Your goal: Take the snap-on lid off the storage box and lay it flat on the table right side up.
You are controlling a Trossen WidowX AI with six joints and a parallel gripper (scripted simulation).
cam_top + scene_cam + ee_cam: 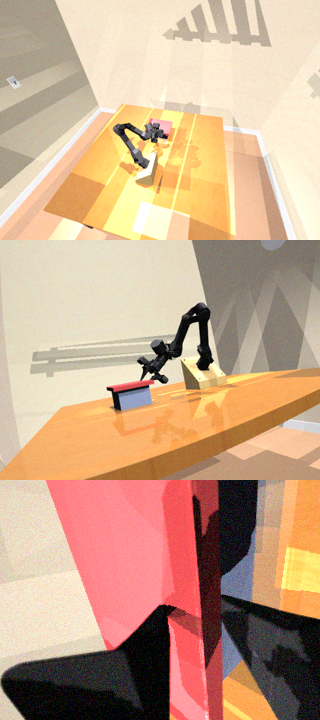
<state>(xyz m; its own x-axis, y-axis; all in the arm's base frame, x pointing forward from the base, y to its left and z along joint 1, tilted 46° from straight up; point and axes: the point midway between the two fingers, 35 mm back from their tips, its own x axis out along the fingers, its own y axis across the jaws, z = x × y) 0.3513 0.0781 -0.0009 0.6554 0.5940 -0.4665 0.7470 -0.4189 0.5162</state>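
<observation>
The red lid [166, 125] [129, 386] [120, 555] sits on top of the blue-grey storage box [135, 398] [239, 585], which stands upright on the table. My gripper [158, 135] [146, 380] [191, 606] is partly open at the lid's arm-side edge. In the wrist view one fingertip lies over the lid's top face and the other is beside its underside, near the box wall. The lid's rim is between them. A firm grip does not show. In the exterior view the lower fingertip is hidden behind the lid. The arm partly covers the lid in the top view.
The wooden table [206, 160] [85, 446] carries the box and the arm's pale wedge-shaped base [152, 173] [192, 376]. The base stands on the arm side of the box. The table's far edge is behind the box in the top view. Shadows and bright patches cross the tabletop.
</observation>
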